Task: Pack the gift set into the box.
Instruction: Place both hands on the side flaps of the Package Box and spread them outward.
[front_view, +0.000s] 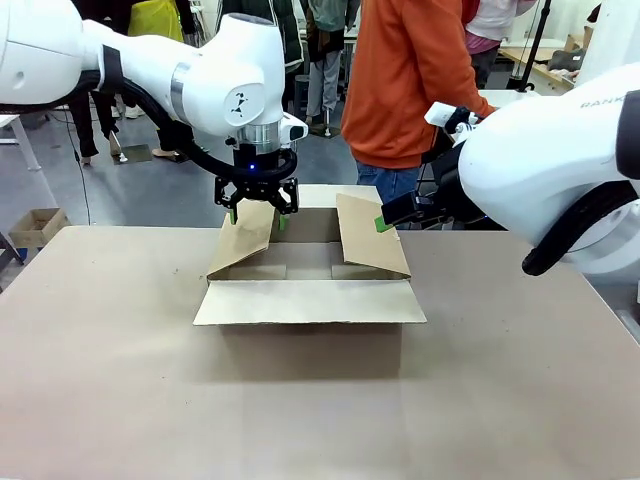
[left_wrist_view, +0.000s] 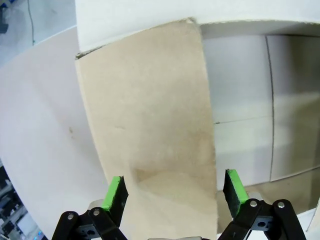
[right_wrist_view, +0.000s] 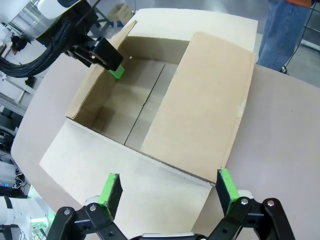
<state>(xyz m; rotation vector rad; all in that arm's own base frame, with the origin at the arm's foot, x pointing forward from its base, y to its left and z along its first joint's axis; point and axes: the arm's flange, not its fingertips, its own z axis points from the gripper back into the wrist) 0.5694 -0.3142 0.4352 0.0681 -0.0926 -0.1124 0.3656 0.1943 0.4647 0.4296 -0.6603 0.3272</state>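
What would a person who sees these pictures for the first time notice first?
The large brown box sits open and empty in the middle of the table. The left gripper hangs open over its raised left flap, and the right gripper, open, is by the right flap. A person in an orange top stands at the far side.

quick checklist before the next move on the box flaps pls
1. Box inside bare: ok.
2. Left gripper jaws open, over the left flap: ok.
3. Right gripper jaws open, near the right flap: ok.
4. Side flaps folded out of the opening: not ok, both stand raised.
5. Near flap lying outward: ok.
6. Person keeping hands away from box: cannot tell.
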